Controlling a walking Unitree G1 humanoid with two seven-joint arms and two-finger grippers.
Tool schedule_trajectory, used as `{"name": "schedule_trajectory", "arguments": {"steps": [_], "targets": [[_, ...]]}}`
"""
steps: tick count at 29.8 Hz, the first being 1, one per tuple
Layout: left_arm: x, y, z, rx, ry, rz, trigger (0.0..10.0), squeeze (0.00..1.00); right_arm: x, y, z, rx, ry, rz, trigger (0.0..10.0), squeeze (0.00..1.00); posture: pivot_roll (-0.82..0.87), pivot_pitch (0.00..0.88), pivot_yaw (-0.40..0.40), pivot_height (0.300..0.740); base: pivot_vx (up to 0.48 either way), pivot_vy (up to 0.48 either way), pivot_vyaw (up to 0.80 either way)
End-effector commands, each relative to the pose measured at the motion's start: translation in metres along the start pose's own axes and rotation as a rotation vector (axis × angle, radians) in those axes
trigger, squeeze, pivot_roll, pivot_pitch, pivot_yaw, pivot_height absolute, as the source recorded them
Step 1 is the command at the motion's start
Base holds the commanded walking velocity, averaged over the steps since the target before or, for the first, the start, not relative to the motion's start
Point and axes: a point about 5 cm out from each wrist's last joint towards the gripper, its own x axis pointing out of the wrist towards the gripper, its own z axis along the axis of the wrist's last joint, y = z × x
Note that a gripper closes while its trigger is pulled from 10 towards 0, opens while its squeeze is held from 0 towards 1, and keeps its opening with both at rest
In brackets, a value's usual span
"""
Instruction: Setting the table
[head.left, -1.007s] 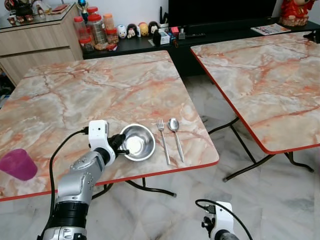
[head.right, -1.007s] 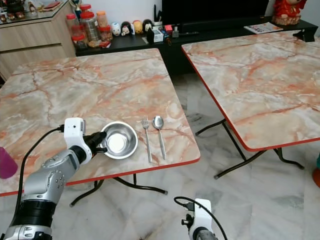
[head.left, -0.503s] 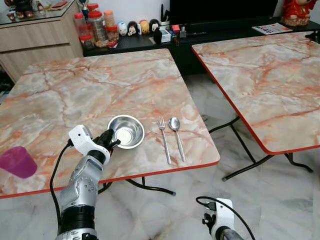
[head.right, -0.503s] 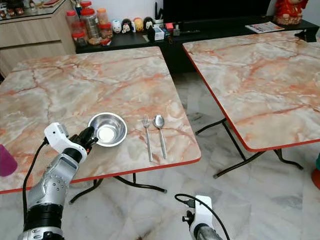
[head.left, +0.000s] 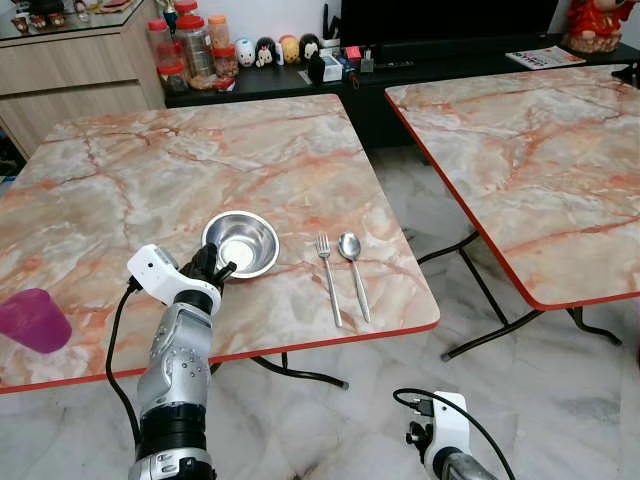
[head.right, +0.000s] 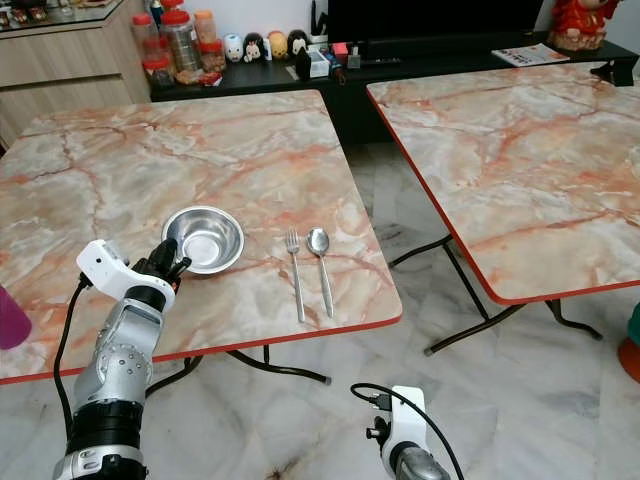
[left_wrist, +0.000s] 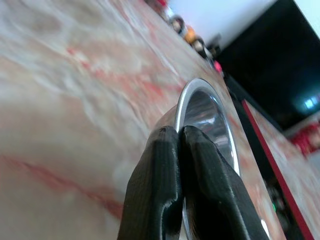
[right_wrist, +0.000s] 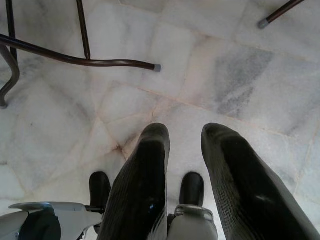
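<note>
— Left gripper, near edge of the marble table: what have you got?

— Your two black fingers are pinched on the rim of the steel bowl, which is held above the tabletop to the left of the fork and spoon.

— And your right gripper?

— Hanging idle over the floor tiles, fingers spread, empty.

— How far along are you?

— Fork and spoon look laid, the bowl not yet. The pink cup stands well apart at the table's left edge; you likely need it next.
</note>
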Motion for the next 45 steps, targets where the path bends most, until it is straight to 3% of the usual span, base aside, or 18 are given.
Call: {"name": "schedule_trajectory", "arguments": {"steps": [1,12,19,24,33,42,45], "targets": [[0.005,-0.005,0.009,0.006,-0.060,0.011,10.0,0.00,0.001,0.001,0.003,0.014,-0.014,0.001,10.0,0.00,0.09,0.000,0.009,0.740,0.000,-0.394,0.00],[0.007,-0.010,0.016,0.008,-0.124,0.021,10.0,0.00,0.001,0.001,0.003,0.001,-0.009,-0.001,10.0,0.00,0.09,0.000,0.008,0.740,0.000,-0.426,0.00],[0.007,-0.014,0.016,0.024,-0.129,0.013,10.0,0.00,0.000,0.001,0.003,-0.025,-0.021,0.007,10.0,0.00,0.09,0.000,0.008,0.740,0.000,-0.466,0.22],[0.007,-0.014,0.016,0.018,-0.133,0.012,10.0,0.00,0.000,0.001,0.001,0.017,-0.019,-0.004,10.0,0.00,0.09,0.000,0.014,0.740,0.000,-0.465,0.48],[0.007,-0.018,0.015,0.025,-0.129,-0.009,10.0,0.00,0.000,0.000,0.000,0.010,-0.014,-0.004,10.0,0.00,0.09,0.000,0.012,0.740,0.000,-0.460,0.00],[0.000,-0.006,0.017,0.036,-0.144,0.016,10.0,0.00,0.000,0.000,-0.001,0.008,-0.014,-0.002,10.0,0.00,0.09,0.000,0.011,0.740,0.000,-0.458,0.00],[-0.014,0.011,0.016,0.067,-0.141,0.032,10.0,0.00,0.000,0.001,-0.001,0.008,-0.014,0.000,10.0,0.00,0.09,0.000,0.013,0.740,0.000,-0.458,0.00]]}}
